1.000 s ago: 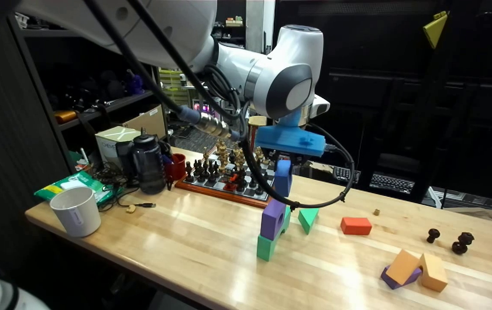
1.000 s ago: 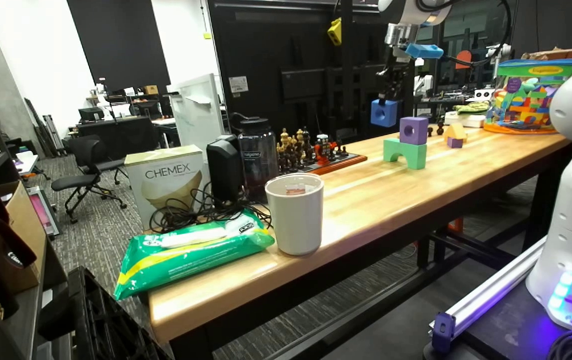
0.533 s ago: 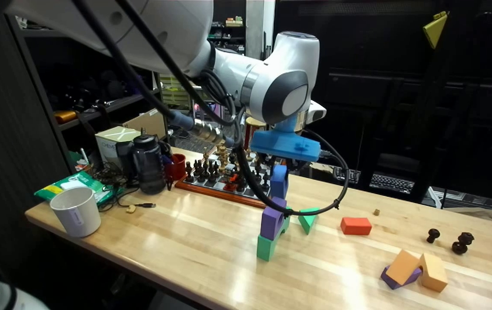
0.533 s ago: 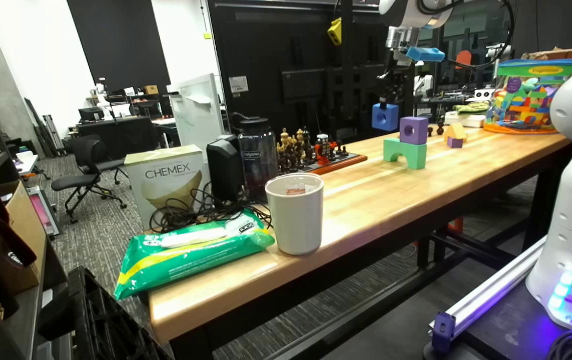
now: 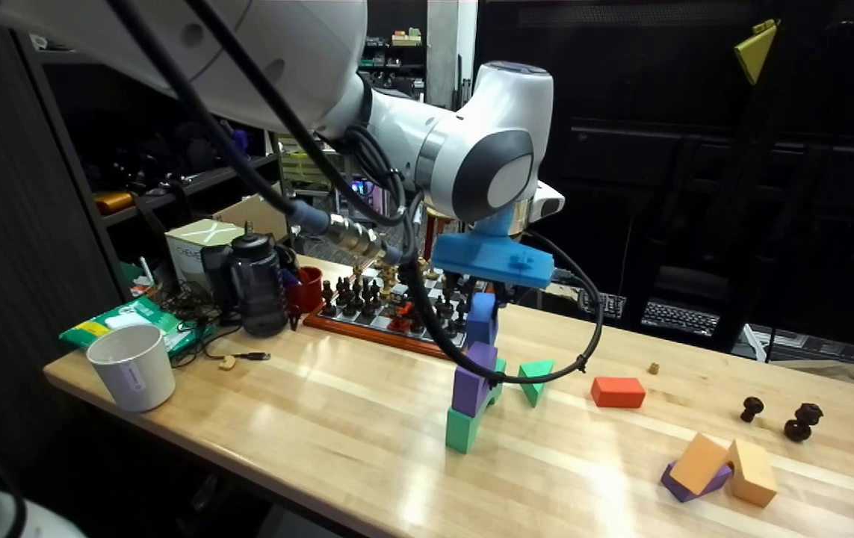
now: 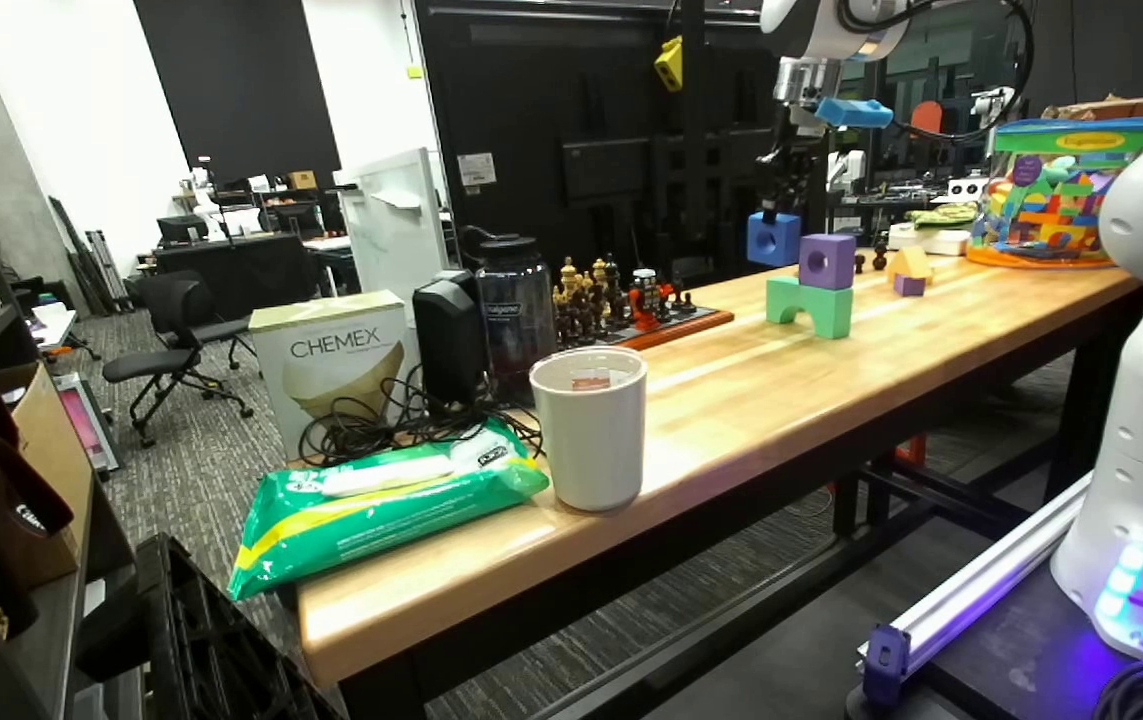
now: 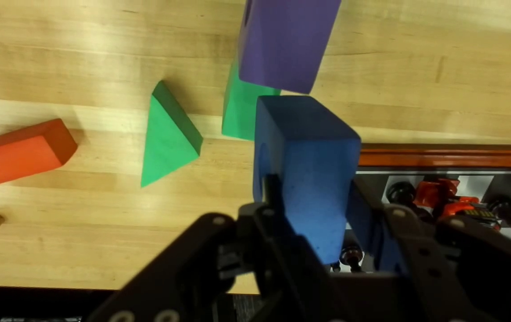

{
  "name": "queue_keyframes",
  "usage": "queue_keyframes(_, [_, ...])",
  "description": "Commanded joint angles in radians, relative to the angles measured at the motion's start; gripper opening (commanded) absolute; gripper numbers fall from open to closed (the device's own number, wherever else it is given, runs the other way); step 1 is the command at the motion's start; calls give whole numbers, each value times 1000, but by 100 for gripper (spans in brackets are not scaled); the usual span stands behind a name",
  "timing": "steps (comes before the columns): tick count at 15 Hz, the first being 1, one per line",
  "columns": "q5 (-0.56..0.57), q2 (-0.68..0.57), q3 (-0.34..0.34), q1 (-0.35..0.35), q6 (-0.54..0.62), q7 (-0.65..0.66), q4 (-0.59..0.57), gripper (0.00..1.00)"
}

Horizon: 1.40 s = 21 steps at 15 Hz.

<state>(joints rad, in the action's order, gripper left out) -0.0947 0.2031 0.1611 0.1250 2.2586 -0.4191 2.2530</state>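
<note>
Examining the claw (image 7: 315,185), we find its jaws parted only by the blue block (image 6: 781,240) they grip above the worktop (image 6: 711,400), near the purple block (image 6: 837,262), and judge this a carrying step, calling next for clearance from that neighbour.

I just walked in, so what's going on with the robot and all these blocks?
The robot's gripper is closed on a blue block, holding it in the air above the table and close to a purple block. The purple block sits on top of a green arch, and the blue one is not set down on either. A green triangular block and a red block are on the table nearby, as is a chessboard.
</note>
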Motion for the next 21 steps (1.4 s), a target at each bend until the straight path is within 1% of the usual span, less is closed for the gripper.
queue_keyframes(1, [18,32,6,-7,3,18,25,14])
queue_keyframes(21, [3,13,23,-7,3,4,31,14])
